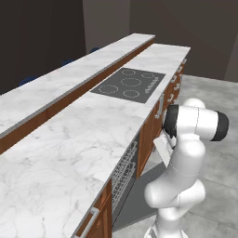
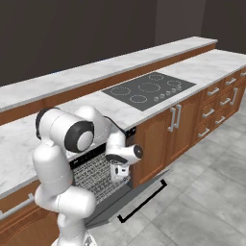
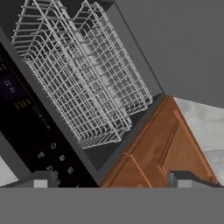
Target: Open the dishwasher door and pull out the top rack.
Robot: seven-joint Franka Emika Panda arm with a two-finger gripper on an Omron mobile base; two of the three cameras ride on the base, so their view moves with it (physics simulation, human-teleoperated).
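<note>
The dishwasher door [image 2: 146, 191] hangs open, swung down almost flat over the floor, with its black bar handle [image 2: 143, 205] at the outer edge. In the hand view it is the grey panel [image 3: 183, 43] at the upper right. Light grey wire racks [image 3: 78, 74] sit inside the cavity, behind the door's hinge line; I cannot tell the top rack from the lower one. The same racks [image 2: 93, 177] [image 1: 123, 168] show from both base cameras. My gripper [image 2: 119, 176] hangs just in front of the cavity's top edge, pointing in toward the cavity. It is open [image 3: 111, 181], with nothing between its fingertips [image 3: 41, 179].
The black control strip [image 3: 26, 127] runs along the dishwasher's top front edge. Brown cabinet fronts [image 2: 161, 137] flank the opening on the right. A marble counter [image 1: 69, 148] with a black cooktop [image 2: 146, 90] lies above. Grey tiled floor [image 2: 202, 206] spreads beyond the door.
</note>
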